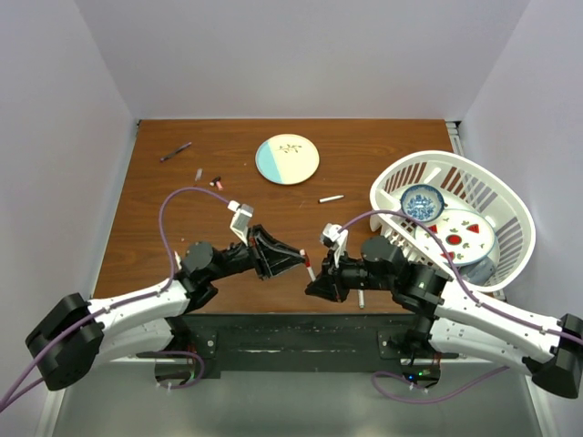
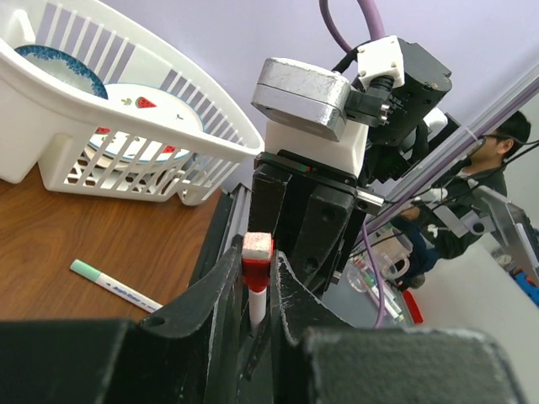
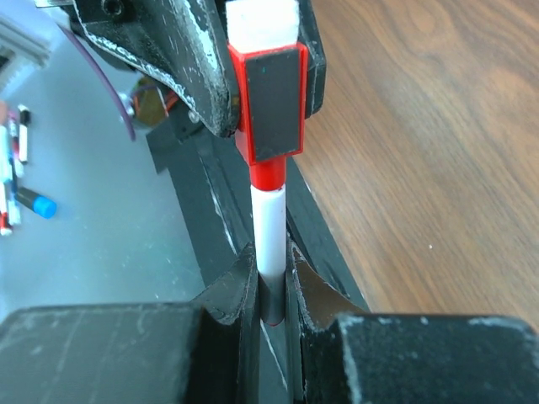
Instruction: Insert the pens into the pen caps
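The cap (image 3: 274,109) is clamped in the left tool (image 2: 254,276) and the white pen (image 3: 269,227) in the right tool (image 3: 271,282), both closed tight, over the near edge of the desk (image 1: 364,164), so that the two are held in line for pressing together.

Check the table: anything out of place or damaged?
Nothing looks broken or spilled. One green-capped pen lies alone near the table's front edge, by the right arm, where it could get swept off.
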### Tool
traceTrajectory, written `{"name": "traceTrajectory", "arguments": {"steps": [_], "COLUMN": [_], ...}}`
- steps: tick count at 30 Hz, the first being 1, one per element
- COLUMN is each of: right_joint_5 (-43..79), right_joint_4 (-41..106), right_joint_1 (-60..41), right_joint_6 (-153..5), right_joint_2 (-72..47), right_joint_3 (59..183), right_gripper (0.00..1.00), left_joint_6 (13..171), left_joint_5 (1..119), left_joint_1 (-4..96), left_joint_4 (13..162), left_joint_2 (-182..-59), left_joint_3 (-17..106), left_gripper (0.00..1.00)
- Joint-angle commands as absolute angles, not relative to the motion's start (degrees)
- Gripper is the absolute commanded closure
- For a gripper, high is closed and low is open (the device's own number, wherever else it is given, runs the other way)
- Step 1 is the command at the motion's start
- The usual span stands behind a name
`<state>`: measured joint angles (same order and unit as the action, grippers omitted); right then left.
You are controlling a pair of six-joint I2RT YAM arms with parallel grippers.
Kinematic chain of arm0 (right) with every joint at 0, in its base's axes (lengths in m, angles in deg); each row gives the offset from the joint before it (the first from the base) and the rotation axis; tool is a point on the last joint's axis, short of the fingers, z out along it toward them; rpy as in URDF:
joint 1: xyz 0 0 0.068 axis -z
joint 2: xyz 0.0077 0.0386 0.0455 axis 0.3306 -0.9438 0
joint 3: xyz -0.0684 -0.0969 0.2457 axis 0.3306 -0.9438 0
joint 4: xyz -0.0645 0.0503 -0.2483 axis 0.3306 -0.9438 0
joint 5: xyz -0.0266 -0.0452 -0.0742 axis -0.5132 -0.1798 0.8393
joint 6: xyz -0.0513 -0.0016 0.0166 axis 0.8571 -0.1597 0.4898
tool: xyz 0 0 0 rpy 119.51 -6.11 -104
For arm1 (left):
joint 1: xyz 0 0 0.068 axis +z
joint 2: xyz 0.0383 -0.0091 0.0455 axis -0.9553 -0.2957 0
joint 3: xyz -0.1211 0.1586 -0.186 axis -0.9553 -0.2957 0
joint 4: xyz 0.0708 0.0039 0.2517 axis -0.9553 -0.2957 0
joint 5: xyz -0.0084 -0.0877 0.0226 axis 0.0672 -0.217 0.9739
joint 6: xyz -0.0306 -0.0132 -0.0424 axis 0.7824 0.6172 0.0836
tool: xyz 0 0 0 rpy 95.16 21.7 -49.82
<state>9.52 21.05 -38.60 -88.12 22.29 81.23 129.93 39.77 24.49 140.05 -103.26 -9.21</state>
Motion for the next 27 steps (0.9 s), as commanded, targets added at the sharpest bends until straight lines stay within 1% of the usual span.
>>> {"name": "traceTrajectory", "arguments": {"steps": [1,4,8,13,16,23,27], "right_joint_5": [20.37,18.79,18.96,21.76,22.12,19.49,18.53], "right_joint_4": [36.46,36.99,34.45,33.39,33.39,35.14,34.62], "right_joint_1": [-36.77,-36.68,-36.77,-36.85,-36.59,-36.68,-36.59], "right_joint_6": [-85.13,-82.76,-81.08,-79.59,-78.62,-78.88,-76.95], "right_joint_2": [21.80,19.78,17.14,17.13,18.01,15.64,15.02], "right_joint_3": [91.26,93.38,98.02,100.15,100.67,101.99,102.26], "right_gripper": [1.00,1.00,1.00,1.00,1.00,1.00,1.00], "left_joint_6": [134.59,137.05,138.37,136.01,135.12,138.19,139.69], "left_joint_5": [28.25,27.55,26.76,27.37,28.34,28.07,28.07], "left_joint_1": [19.37,18.23,16.90,15.32,15.06,11.63,11.54], "left_joint_4": [140.64,145.20,146.98,141.46,140.74,150.31,152.79], "left_joint_2": [-106.74,-110.25,-114.74,-115.19,-115.10,-121.77,-121.70], "left_joint_3": [-15.23,-15.94,-16.29,-16.55,-17.43,-16.29,-17.17], "left_gripper": [1.00,1.00,1.00,1.00,1.00,1.00,1.00]}}
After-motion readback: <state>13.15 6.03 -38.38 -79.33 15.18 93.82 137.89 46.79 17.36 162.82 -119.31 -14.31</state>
